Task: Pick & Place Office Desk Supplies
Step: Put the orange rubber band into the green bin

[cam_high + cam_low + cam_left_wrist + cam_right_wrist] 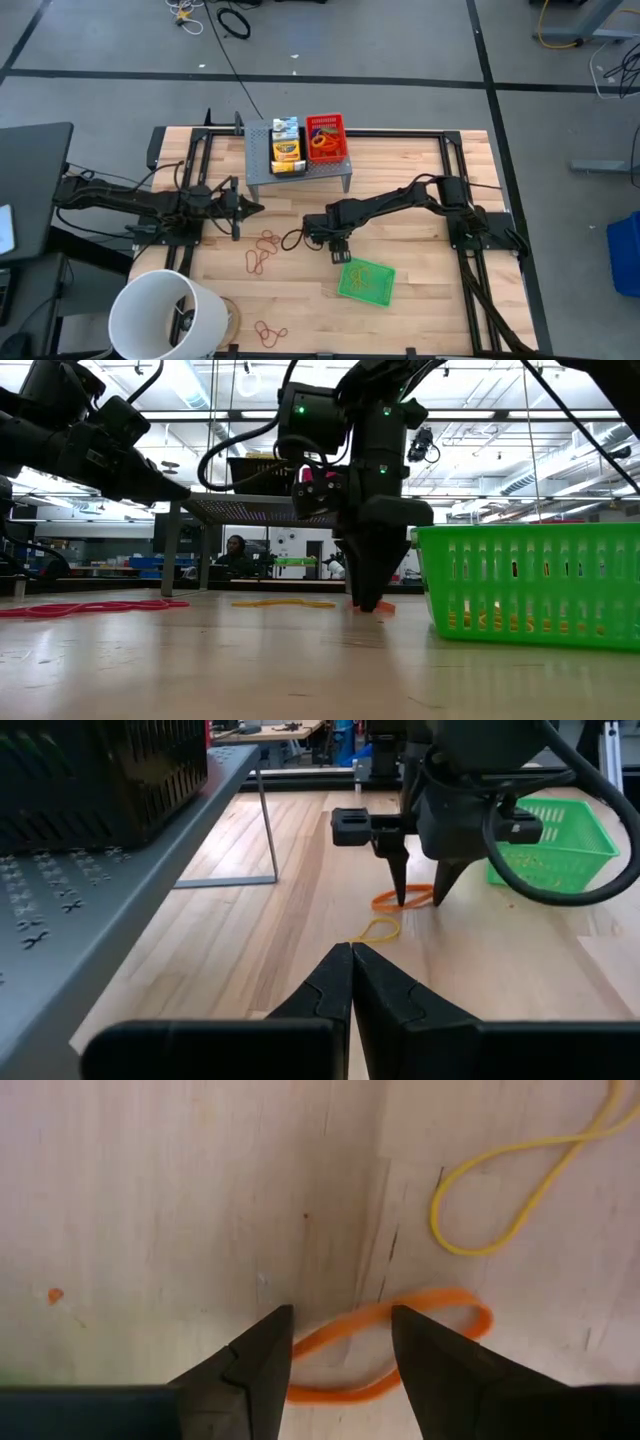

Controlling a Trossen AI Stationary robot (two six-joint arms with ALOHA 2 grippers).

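An orange rubber band (345,1385) lies flat on the wooden table, with a yellow rubber band (520,1185) beside it. My right gripper (340,1320) points straight down over the orange band, open, with one finger on each side of a stretch of it and its tips low at the table (420,900). The green mesh tray (366,281) stands just near-right of it. My left gripper (352,960) is shut and empty, held level at the table's left (250,208). My right gripper stands open astride the orange band (345,1325), coming from above. The band runs between the fingers and behind one of them; I cannot tell whether a finger touches it. The band lies flat on the table.
The grey riser (298,168) at the far middle bears the crayon box (286,145), the red tray (326,137) and a black mesh tray (100,770). More rubber bands (262,250) lie left of my right gripper and by the near edge (270,332). A white bucket (165,315) stands near left.
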